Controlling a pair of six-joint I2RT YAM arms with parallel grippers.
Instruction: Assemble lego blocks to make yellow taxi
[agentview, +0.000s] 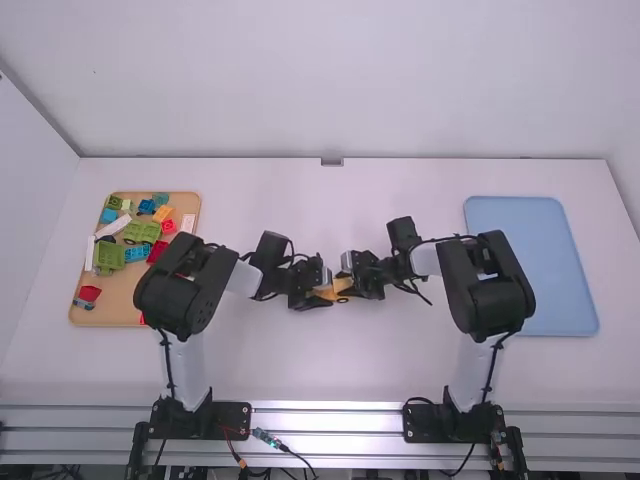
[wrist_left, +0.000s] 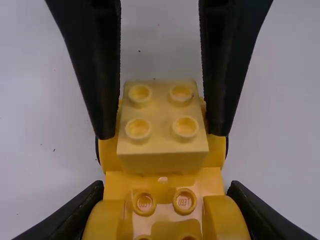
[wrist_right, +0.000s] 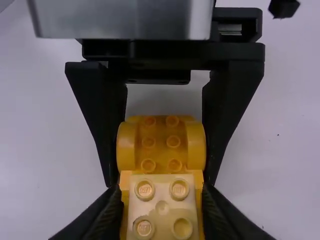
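With my left claw (wrist_left: 165, 189) clamped on the pale block and right claw (wrist_right: 162, 191) opening around the taxi body (agentview: 342, 285) at mid-table (agentview: 300, 365), I rate it light, rigid, slippery: grip opposing sides squarely.

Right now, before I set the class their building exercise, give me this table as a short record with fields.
Build: yellow vehicle body, pale yellow block on top
Left end effector: closed on the pale block
Right end effector: opening around the body
Meeting place: between the two arms
Spare parts: mixed coloured blocks on tan tray, left side
Right side: blue tray
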